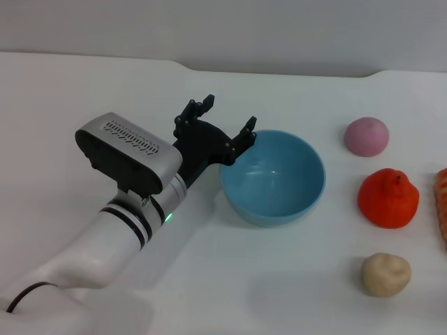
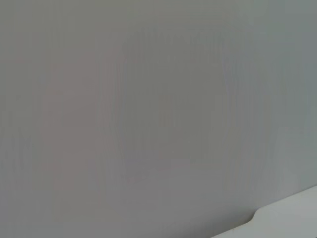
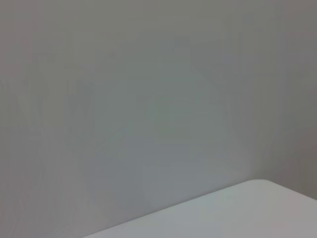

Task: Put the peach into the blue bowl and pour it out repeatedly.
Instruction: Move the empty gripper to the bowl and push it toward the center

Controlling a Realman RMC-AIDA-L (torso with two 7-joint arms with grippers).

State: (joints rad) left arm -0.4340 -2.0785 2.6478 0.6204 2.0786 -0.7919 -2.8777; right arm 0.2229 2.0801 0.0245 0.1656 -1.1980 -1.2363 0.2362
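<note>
The left end effector [image 1: 227, 124] sits at the far-left rim of the blue bowl [image 1: 273, 178], its fingers spread apart and one fingertip above the rim. The peach [image 1: 366, 136] rests on the white surface [image 1: 293, 279], right of the bowl, beyond a red-orange fruit [image 1: 388, 198].

Orange-red item [image 1: 442, 202] cropped by the head view's right edge; bowl's [image 1: 279, 188] far-left rim behind the left tool [image 1: 228, 125].
</note>
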